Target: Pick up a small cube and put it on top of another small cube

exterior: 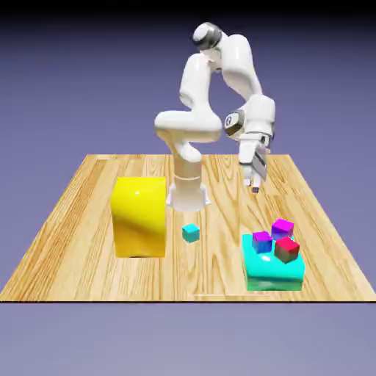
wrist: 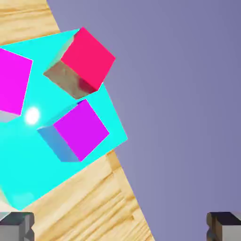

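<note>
The small cyan cube (exterior: pixel 191 233) sits alone on the wooden table, just to the exterior view's right of the big yellow block (exterior: pixel 139 216). It does not show in the hand view. My gripper (exterior: pixel 253 182) hangs in the air above the table, behind the turquoise block (exterior: pixel 273 273) and well apart from the cyan cube. In the hand view my gripper (wrist: pixel 120 228) is open, its fingertips (wrist: pixel 16 226) wide apart with nothing between them.
On the flat turquoise block (wrist: pixel 28 179) rest three small cubes: a red one (exterior: pixel 287 249) (wrist: pixel 87 59), a purple one (exterior: pixel 262 241) (wrist: pixel 80 129) and a magenta one (exterior: pixel 283 228) (wrist: pixel 12 80). The table's edge (wrist: pixel 127 188) runs close past the block.
</note>
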Robot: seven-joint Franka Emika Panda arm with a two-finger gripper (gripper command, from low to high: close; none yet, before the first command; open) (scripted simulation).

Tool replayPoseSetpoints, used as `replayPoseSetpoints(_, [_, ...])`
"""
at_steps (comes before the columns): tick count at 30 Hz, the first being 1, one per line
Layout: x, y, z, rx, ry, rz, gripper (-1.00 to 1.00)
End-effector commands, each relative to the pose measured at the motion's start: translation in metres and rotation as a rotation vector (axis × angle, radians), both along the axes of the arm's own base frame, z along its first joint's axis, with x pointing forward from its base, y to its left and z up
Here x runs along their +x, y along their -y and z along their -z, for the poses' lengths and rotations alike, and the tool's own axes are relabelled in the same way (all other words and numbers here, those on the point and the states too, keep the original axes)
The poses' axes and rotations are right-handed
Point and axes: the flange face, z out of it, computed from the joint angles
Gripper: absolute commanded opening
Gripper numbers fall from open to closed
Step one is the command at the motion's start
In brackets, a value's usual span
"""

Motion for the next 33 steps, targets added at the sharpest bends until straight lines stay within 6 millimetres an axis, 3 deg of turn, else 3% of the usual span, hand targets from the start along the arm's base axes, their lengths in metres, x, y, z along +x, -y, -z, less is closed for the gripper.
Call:
replayPoseSetpoints(1, [-0.004,-0.002,0.007,-0.035,-0.011,-0.020,0.00])
replayPoseSetpoints(7, [-0.028,-0.005,0.053,-0.246,-0.082,-0.135,0.00])
replayPoseSetpoints(14, [-0.054,0.007,0.106,-0.497,-0.183,-0.253,0.00])
replayPoseSetpoints(26, [-0.095,0.064,0.184,-0.927,-0.404,-0.421,0.00])
replayPoseSetpoints(30, [-0.109,0.090,0.203,-1.067,-0.492,-0.467,0.00])
replayPoseSetpoints(33, [-0.107,0.097,0.208,-1.097,-0.499,-0.468,0.00])
